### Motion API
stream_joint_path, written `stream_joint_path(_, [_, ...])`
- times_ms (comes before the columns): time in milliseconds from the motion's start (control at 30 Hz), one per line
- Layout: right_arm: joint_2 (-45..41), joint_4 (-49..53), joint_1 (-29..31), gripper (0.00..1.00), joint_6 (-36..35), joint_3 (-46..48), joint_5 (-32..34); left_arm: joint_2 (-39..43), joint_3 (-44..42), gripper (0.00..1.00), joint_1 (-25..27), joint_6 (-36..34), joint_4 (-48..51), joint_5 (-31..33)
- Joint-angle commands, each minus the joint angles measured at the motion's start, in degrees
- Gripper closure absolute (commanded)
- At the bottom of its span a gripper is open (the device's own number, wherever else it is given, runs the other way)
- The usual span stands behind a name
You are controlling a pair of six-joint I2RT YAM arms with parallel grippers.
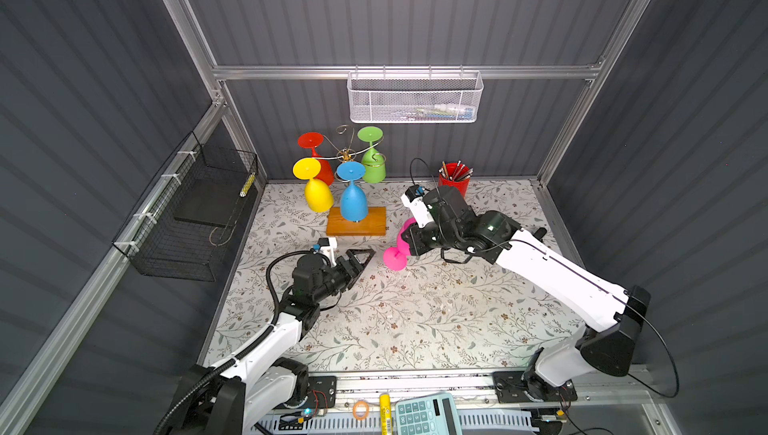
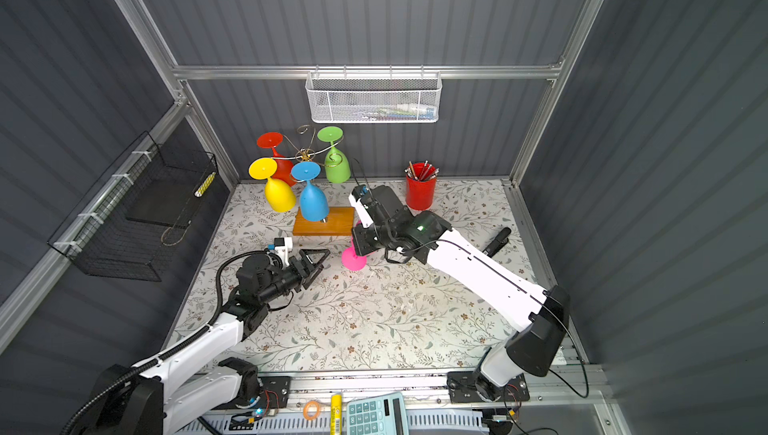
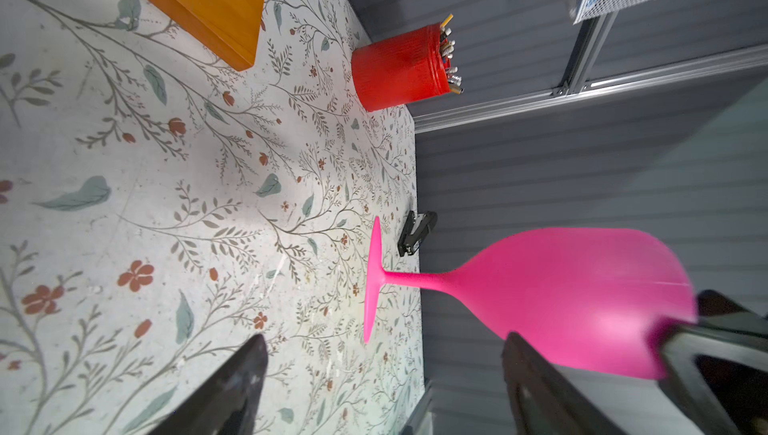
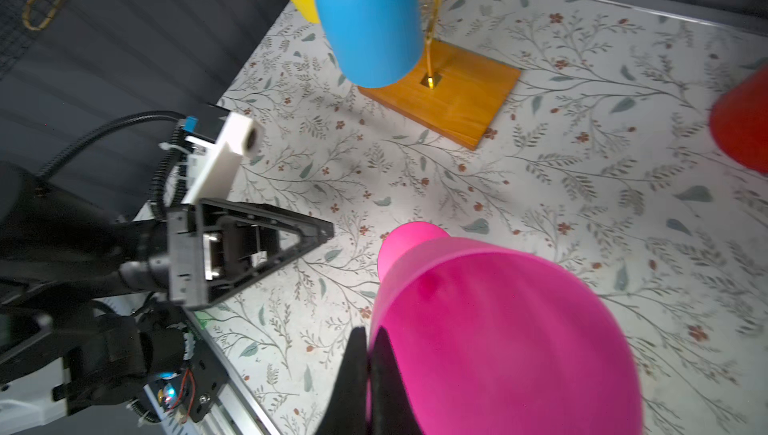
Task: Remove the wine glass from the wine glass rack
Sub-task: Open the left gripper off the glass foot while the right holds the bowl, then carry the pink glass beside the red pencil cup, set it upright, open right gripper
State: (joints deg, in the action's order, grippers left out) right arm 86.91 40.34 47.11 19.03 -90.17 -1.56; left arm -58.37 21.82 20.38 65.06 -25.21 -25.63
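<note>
The wine glass rack point(image 1: 356, 223) point(image 2: 324, 223) point(image 4: 457, 92) is a gold wire stand on an orange-brown wooden base at the back left of the table. Red, yellow, blue and green glasses hang from it upside down. A pink wine glass point(image 1: 395, 256) point(image 2: 354, 258) point(image 3: 561, 287) point(image 4: 498, 329) is held up off the rack, to the right of the base, tilted with its foot well clear of the table. My right gripper point(image 1: 409, 241) point(image 2: 361, 241) point(image 4: 368, 333) is shut on the wall of its bowl at the rim. My left gripper point(image 1: 363, 264) point(image 2: 320, 260) point(image 3: 386, 337) is open just left of the glass, holding nothing.
A red pencil cup point(image 1: 454, 181) point(image 3: 399, 67) stands at the back right, with a black stapler point(image 2: 496, 241) point(image 3: 415, 233) near the right wall. A white mesh basket point(image 1: 415, 98) hangs on the back wall and a black wire basket point(image 1: 191, 212) on the left wall.
</note>
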Motion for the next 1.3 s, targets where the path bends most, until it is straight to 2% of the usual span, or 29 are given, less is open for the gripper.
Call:
stream_joint_path(0, [-3.22, 2.8, -3.54, 1.0, -2.49, 2.05, 5.59, 2.91, 3.37, 0.03, 0.1, -4.84, 6.75, -0.11])
stream_joint_path(100, [-4.78, 2.65, -8.51, 1.0, -3.09, 4.81, 6.73, 4.24, 4.33, 0.0, 0.1, -6.88, 10.27, 0.2])
stream_joint_path(300, [-3.13, 1.29, -18.19, 1.0, -5.72, 6.24, 10.68, 6.09, 5.42, 0.0, 0.11, -9.81, 15.44, 0.92])
stream_joint_path(500, [3.33, -2.61, -27.78, 1.0, -8.59, 3.94, 10.76, 6.87, 5.49, 0.0, 0.1, -11.0, 17.46, 1.12])
stream_joint_path(667, [9.61, -4.99, -33.78, 1.0, -10.73, -1.19, 7.88, 6.78, 6.18, 0.0, 0.18, -12.03, 18.8, 1.09])
stream_joint_path(967, [22.18, -5.97, -39.63, 1.0, -16.27, -12.95, 6.68, 4.77, 7.07, 0.0, 0.18, -13.02, 19.76, 1.84])
stream_joint_path(1267, [33.73, -5.0, -40.67, 1.0, -19.37, -25.91, 5.34, 2.65, 8.41, 0.0, 0.18, -13.36, 19.94, 2.43])
